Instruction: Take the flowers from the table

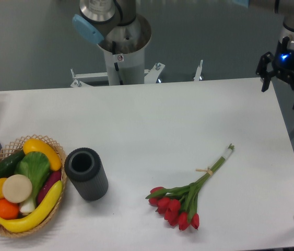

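White worktop [152, 115] fills most of the shot. Flowers [186, 196] lie flat at lower right, basket [19, 191] and black cylinder [86, 173] lower left. Claw [287, 86] hangs upper right, fingers apart, holding nothing.

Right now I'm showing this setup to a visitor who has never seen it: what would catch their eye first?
Probably the flowers, red tulips lying alone on the white table toward its near right. Next, the basket of bright fruit and vegetables at the near left edge, with a dark ribbed cylinder standing beside it. The gripper hangs open past the far right corner, well away from the flowers.
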